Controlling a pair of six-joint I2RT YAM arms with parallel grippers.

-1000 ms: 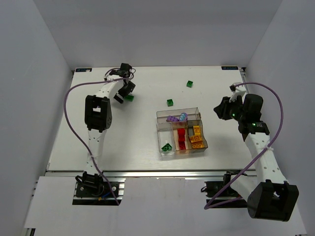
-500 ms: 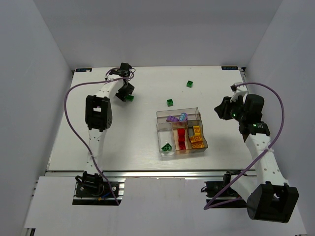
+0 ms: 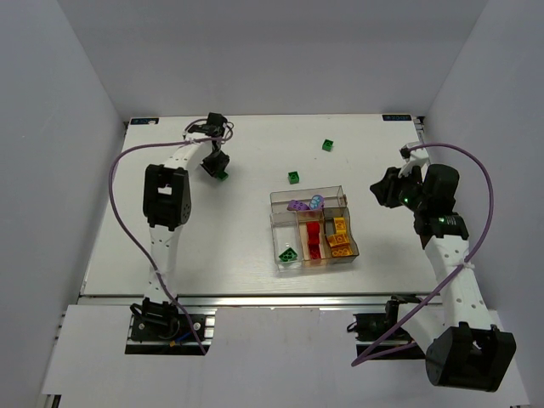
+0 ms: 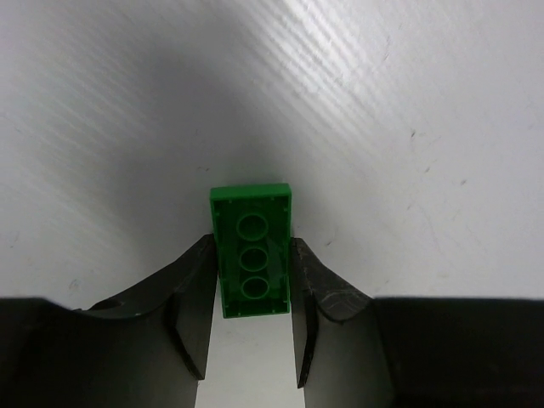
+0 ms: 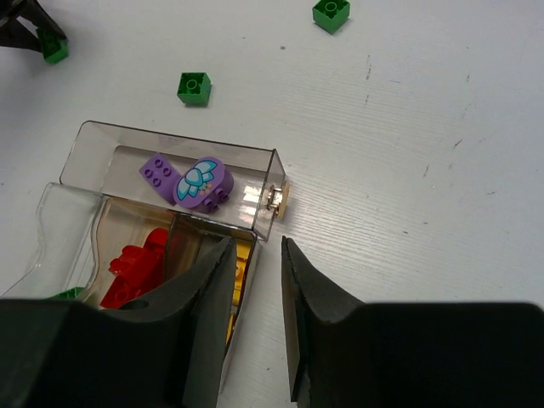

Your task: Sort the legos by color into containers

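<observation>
The tray (image 3: 273, 223) at frame centre held lilac pieces (image 3: 299, 205), red bricks (image 3: 314, 238), yellow-orange bricks (image 3: 340, 236) and one sorted green brick (image 3: 287, 253), each colour in its own compartment. Two loose green bricks (image 3: 293, 177) (image 3: 327, 144) lay above it. At upper left, the left gripper (image 3: 218, 168) clamped a third green brick (image 4: 252, 217). The right gripper (image 5: 255, 255), narrowly parted and empty, hung by the tray's right side.
</observation>
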